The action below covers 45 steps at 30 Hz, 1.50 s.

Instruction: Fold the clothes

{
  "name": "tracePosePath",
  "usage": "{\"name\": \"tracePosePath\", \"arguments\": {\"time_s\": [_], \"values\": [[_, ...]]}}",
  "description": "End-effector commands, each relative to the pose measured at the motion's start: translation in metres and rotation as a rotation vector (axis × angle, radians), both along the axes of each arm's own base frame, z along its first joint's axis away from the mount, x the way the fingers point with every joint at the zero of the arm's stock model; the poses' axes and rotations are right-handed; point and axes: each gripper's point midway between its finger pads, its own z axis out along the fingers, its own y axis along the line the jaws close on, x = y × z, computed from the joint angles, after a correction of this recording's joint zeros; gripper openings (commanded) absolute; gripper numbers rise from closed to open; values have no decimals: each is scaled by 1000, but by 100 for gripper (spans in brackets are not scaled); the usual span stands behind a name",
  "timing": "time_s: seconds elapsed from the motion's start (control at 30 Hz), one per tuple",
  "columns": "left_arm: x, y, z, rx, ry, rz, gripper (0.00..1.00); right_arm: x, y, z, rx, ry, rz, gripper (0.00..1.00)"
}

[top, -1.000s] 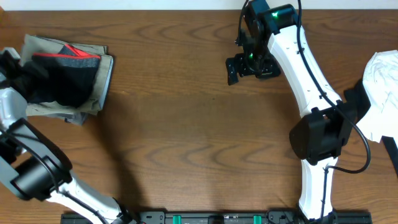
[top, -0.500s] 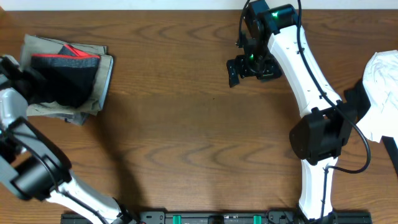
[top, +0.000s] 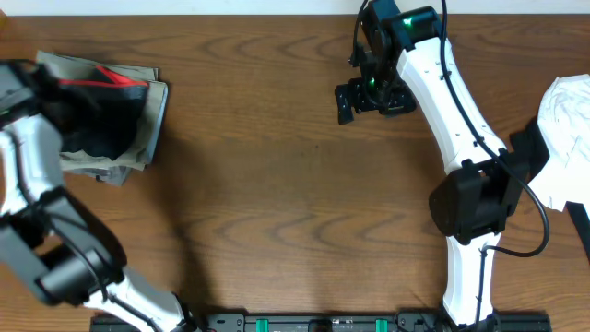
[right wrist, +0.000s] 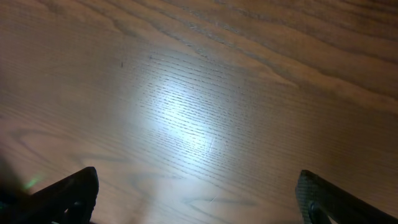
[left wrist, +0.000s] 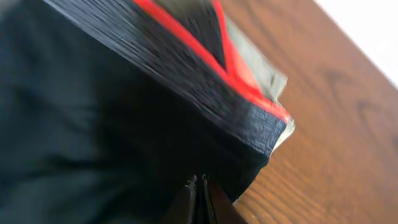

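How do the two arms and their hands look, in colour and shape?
Both arms are built alike: the right arm and the left arm have smooth white shells between rounded black joints. A black cable loops beside the right arm, and a green light glows near its wrist. The right hand and left hand are black, each with two fingers.

The black leggings (top: 106,120) lie folded into a thick, rumpled bundle at the far-left corner of the table (top: 277,184), resting on a folded khaki garment (top: 155,111). Their red-and-grey waistband (top: 112,81) runs along the bundle's far edge.
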Motion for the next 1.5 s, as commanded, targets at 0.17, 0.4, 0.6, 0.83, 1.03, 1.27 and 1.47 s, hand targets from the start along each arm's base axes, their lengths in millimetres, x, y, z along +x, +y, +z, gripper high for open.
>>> {"name": "tracePosePath", "arguments": {"time_s": [0.17, 0.4, 0.6, 0.83, 1.03, 1.27, 1.47], "values": [[13, -6, -73, 3, 113, -3, 10, 1, -4, 13, 1, -35, 8, 99], [21, -5, -21, 26, 1, -13, 32, 5, -3, 14, 6, -45, -7, 98], [9, -11, 81, 118, -171, -11, 98, 11, 0, 20, 20, -84, -27, 97], [-41, -45, 184, 168, -325, -36, 98, 13, -4, 69, 46, -232, -34, 97], [-87, -101, 232, 80, -419, -157, 98, -3, -40, 133, -48, -410, -153, 99], [-128, -160, 247, 97, -426, -321, 98, -51, -76, 192, -115, -528, -260, 99], [-160, -192, 255, 138, -451, -386, 98, -90, -90, 204, -184, -521, -312, 97]]}}
